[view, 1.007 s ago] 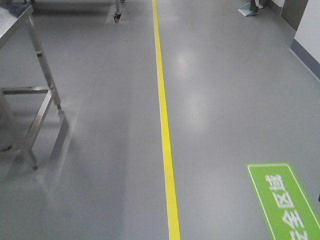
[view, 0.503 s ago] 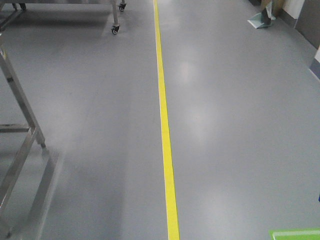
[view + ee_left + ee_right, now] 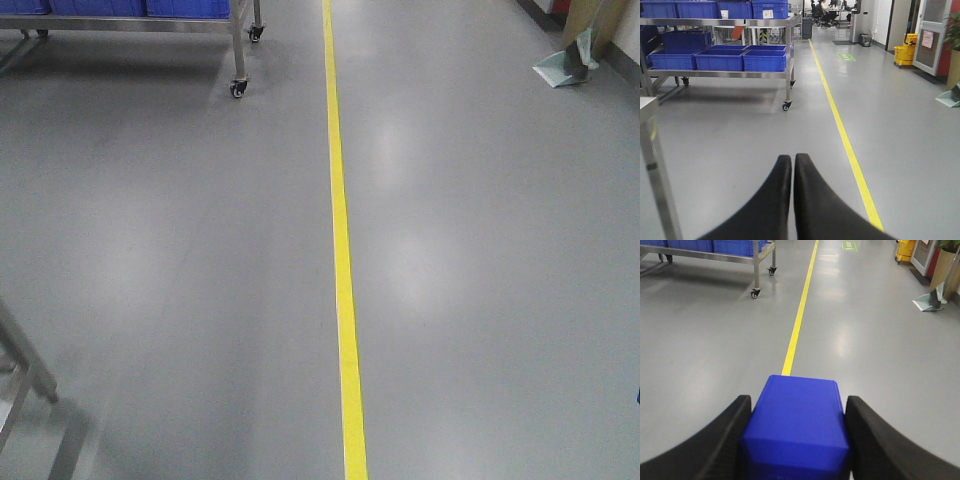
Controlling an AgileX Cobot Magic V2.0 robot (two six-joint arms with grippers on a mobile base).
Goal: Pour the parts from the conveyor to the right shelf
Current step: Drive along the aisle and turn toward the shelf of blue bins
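My right gripper (image 3: 798,400) is shut on a bright blue plastic block (image 3: 797,427), with a black finger pressed on each side, and holds it above the grey floor. My left gripper (image 3: 792,157) is shut and empty, its two black fingers together. A steel-framed rack on casters (image 3: 720,74) with deep blue bins (image 3: 720,59) stands ahead on the left. Its lower rail and a caster leg show at the top left of the front view (image 3: 238,45) and of the right wrist view (image 3: 756,260). Caster wheels can be made out on it.
A yellow floor line (image 3: 343,270) runs straight ahead. A bare steel table leg (image 3: 25,375) is at the near left, also in the left wrist view (image 3: 657,175). A teal dustpan (image 3: 563,70) sits far right, and a yellow mop bucket (image 3: 905,50) farther on.
The view has moved forward along the yellow line. The steel table slid down and out at the left, the green floor sign left the view, and the rack with blue bins came in.
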